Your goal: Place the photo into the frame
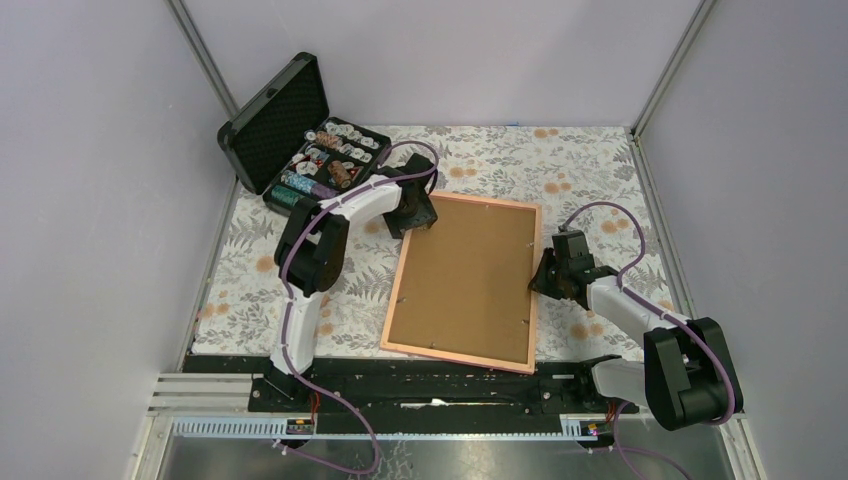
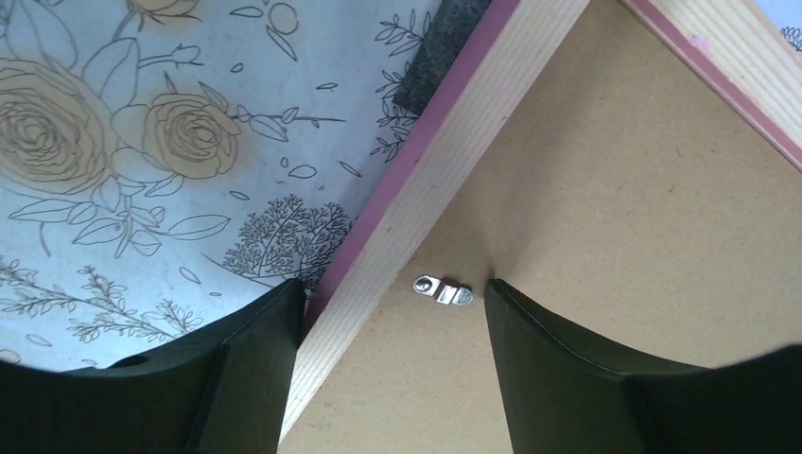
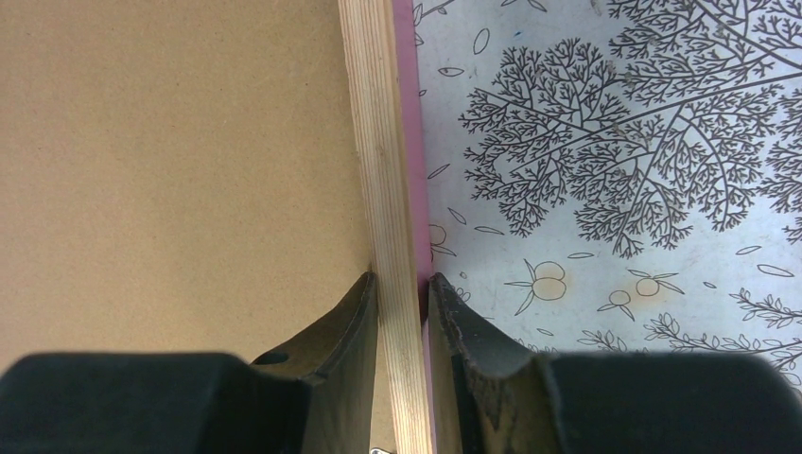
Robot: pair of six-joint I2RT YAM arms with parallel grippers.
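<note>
The frame (image 1: 455,358) lies face down in the middle of the table, its pinkish-orange border around a brown backing board (image 1: 465,280). The photo is hidden from every view. My left gripper (image 1: 418,215) stands open at the frame's far left corner. In the left wrist view its fingers (image 2: 255,369) straddle the wooden border (image 2: 454,142) and a small metal clip (image 2: 442,289) on the board, one finger outside the frame and one on the board. My right gripper (image 1: 545,280) is shut on the frame's right border (image 3: 374,142), one finger on each side of it.
An open black foam-lined case (image 1: 290,130) holding several chips stands at the back left, just beyond the left arm. A floral cloth (image 1: 600,170) covers the table. Pale walls close in left, right and behind.
</note>
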